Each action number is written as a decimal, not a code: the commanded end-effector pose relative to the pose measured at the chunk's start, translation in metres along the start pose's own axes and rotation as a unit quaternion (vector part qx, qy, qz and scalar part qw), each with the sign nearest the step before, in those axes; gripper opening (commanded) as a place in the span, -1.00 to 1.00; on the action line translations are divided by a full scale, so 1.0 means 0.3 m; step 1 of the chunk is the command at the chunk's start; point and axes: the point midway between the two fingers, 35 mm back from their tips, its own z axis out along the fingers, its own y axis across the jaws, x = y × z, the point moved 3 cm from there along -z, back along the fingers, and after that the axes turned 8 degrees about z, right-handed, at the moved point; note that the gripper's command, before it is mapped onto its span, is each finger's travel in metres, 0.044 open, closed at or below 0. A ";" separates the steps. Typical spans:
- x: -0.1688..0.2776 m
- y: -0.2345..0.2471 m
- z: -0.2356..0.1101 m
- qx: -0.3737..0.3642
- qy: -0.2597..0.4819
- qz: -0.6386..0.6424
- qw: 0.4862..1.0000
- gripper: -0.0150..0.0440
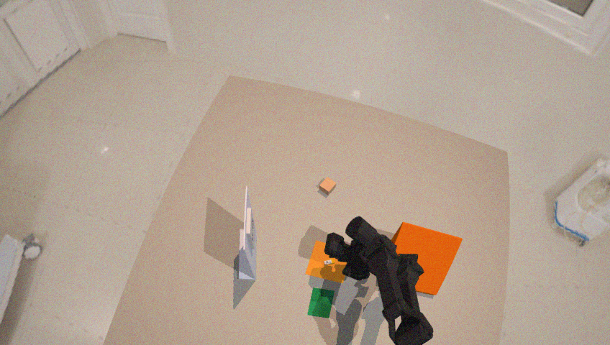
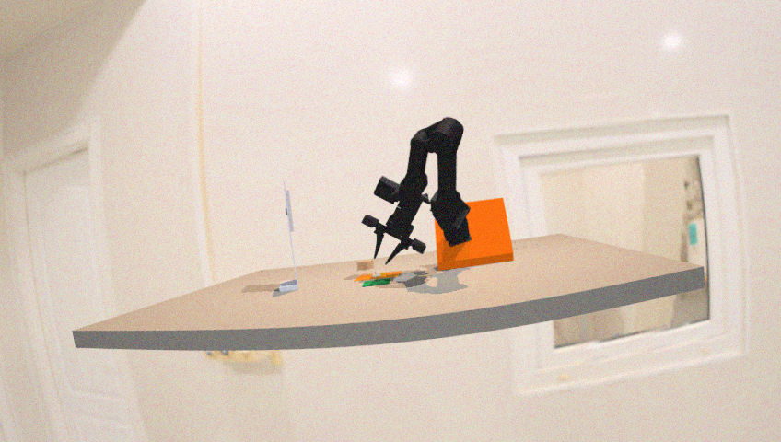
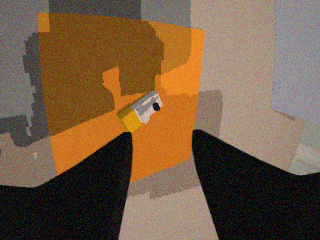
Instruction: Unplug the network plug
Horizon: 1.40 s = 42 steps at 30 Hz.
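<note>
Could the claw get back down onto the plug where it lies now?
Probably yes: the claw hangs open just above the plug on the orange square, with nothing between them.

the tan surface (image 1: 385, 141) carries an upright panel (image 1: 248, 239), a small cube (image 1: 327, 185), a flat orange square (image 1: 319, 264) with the plug (image 1: 329, 261), a green patch (image 1: 321, 302), and an orange block (image 1: 432, 256).

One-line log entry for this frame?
phase: release done | plug: lying inside orange square | gripper: open, above plug, touching nothing
</note>
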 end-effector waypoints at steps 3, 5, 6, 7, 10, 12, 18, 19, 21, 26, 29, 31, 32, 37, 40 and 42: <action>0.002 -0.014 -0.011 0.001 0.000 -0.003 1.000 0.04; 0.003 -0.018 -0.015 0.001 0.001 -0.003 1.000 0.04; 0.004 -0.020 -0.017 0.000 0.001 -0.003 1.000 0.04; 0.004 -0.021 -0.019 0.000 0.002 -0.003 1.000 0.04; 0.006 -0.027 -0.025 0.000 0.003 -0.003 1.000 0.04; 0.007 -0.030 -0.029 -0.001 0.003 -0.003 1.000 0.04; 0.010 -0.040 -0.043 -0.001 0.005 -0.004 1.000 0.04; 0.010 -0.042 -0.045 -0.002 0.005 -0.004 1.000 0.04; 0.011 -0.045 -0.050 -0.002 0.005 -0.004 1.000 0.04; 0.012 -0.054 -0.062 -0.002 0.006 -0.004 1.000 0.04; 0.012 -0.059 -0.069 -0.003 0.007 -0.004 1.000 0.04; 0.012 -0.062 -0.074 -0.003 0.007 -0.003 1.000 0.04; 0.012 -0.063 -0.076 -0.003 0.007 -0.003 1.000 0.04; 0.012 -0.071 -0.089 -0.003 0.007 -0.003 1.000 0.04; 0.012 -0.076 -0.097 -0.003 0.007 -0.003 1.000 0.04; 0.011 -0.079 -0.103 -0.003 0.007 -0.003 1.000 0.04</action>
